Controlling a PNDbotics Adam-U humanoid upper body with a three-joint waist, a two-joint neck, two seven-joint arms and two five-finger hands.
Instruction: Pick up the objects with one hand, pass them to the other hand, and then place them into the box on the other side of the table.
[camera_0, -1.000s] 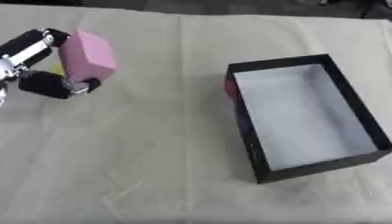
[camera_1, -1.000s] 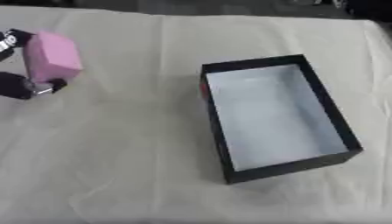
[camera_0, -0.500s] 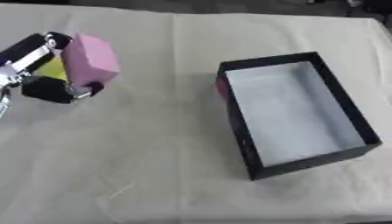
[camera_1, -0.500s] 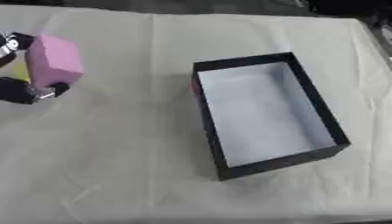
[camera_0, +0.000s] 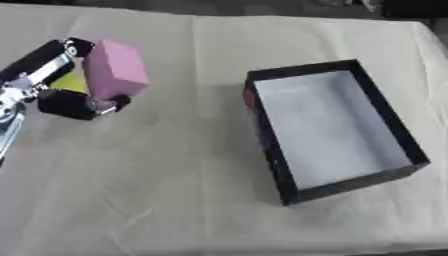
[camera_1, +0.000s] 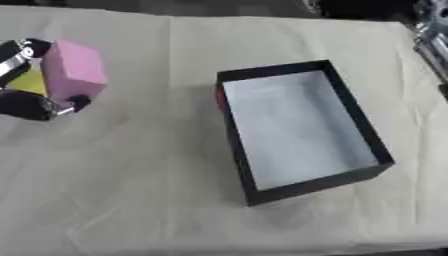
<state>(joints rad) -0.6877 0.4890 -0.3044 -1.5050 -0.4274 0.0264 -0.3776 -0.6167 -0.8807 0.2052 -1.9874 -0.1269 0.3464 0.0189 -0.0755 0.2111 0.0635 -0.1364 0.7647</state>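
The left hand (camera_0: 54, 82) comes in from the left edge, raised over the desk (camera_0: 175, 190), with its fingers above and thumb below clamped on a pink block (camera_0: 114, 70). The block stands tilted in that grip, its top leaning away from the palm. A yellow patch (camera_0: 68, 82) shows between the block and the palm; what it is cannot be told. At the right edge of the right eye view, a silver and black part of the right hand shows. The black box (camera_0: 328, 130) lies well to the right of the block, open-topped, its pale floor bare. A reddish bit (camera_0: 249, 97) shows against its left outer wall.
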